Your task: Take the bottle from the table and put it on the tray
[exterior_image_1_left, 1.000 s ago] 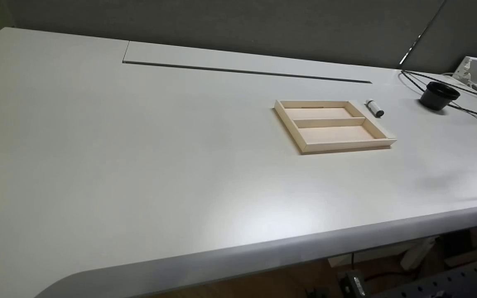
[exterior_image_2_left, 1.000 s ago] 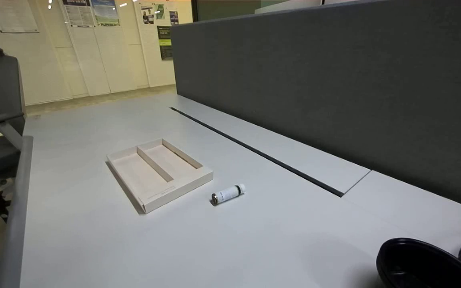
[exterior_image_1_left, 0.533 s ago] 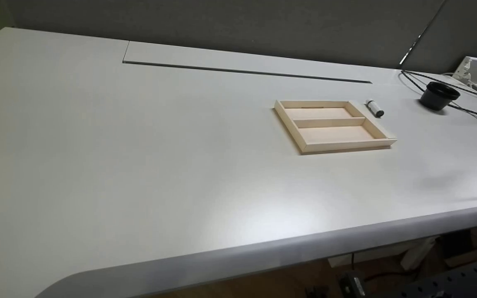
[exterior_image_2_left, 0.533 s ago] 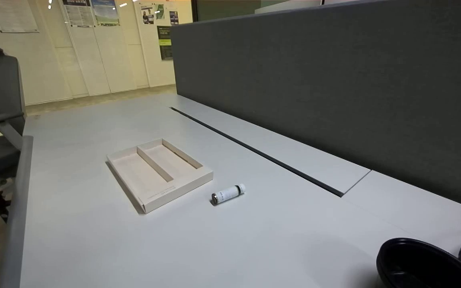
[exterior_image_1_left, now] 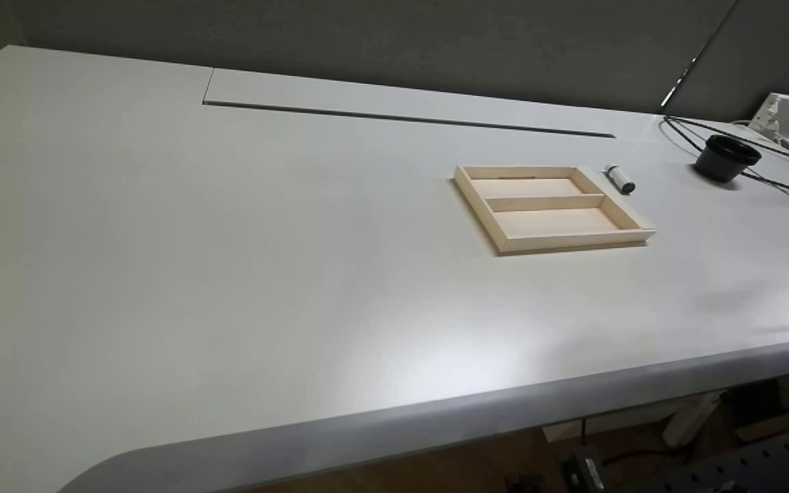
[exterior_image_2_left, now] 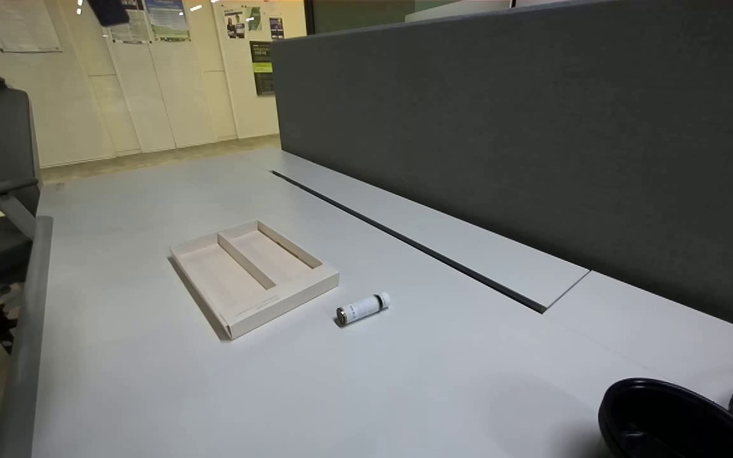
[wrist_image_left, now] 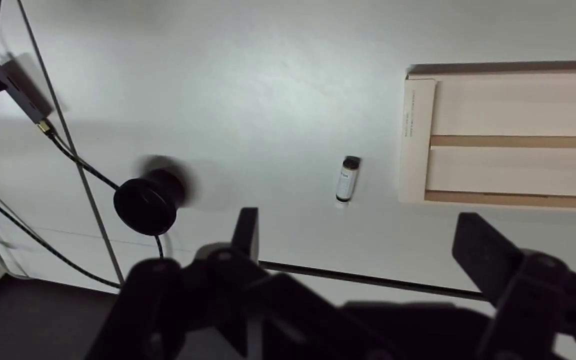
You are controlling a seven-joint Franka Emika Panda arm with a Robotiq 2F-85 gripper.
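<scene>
The bottle (exterior_image_1_left: 619, 179) is small, with a white label and dark ends. It lies on its side on the pale table (exterior_image_1_left: 264, 239), beside the tray's short side and apart from it. It also shows in the other views (exterior_image_2_left: 361, 310) (wrist_image_left: 347, 181). The wooden tray (exterior_image_1_left: 572, 241) has two bare compartments; it also shows in an exterior view (exterior_image_2_left: 290, 298) and, cut off at right, in the wrist view (wrist_image_left: 415, 145). My gripper (wrist_image_left: 357, 220) is open and empty, high above the table; the bottle appears beyond the gap between its fingers.
A black round pot-like object (exterior_image_1_left: 724, 161) stands near cables (exterior_image_1_left: 778, 181) right of the bottle; it also shows in the wrist view (wrist_image_left: 145, 206). A dark grey partition (exterior_image_2_left: 500, 140) borders the table. A dark slot (exterior_image_2_left: 404, 238) runs along it. A chair (exterior_image_2_left: 0, 152) stands beyond.
A dark blurred shape, perhaps part of the arm, has come into the top left of an exterior view. A faint shadow shows near the table's front edge. The bottle and tray have not moved.
</scene>
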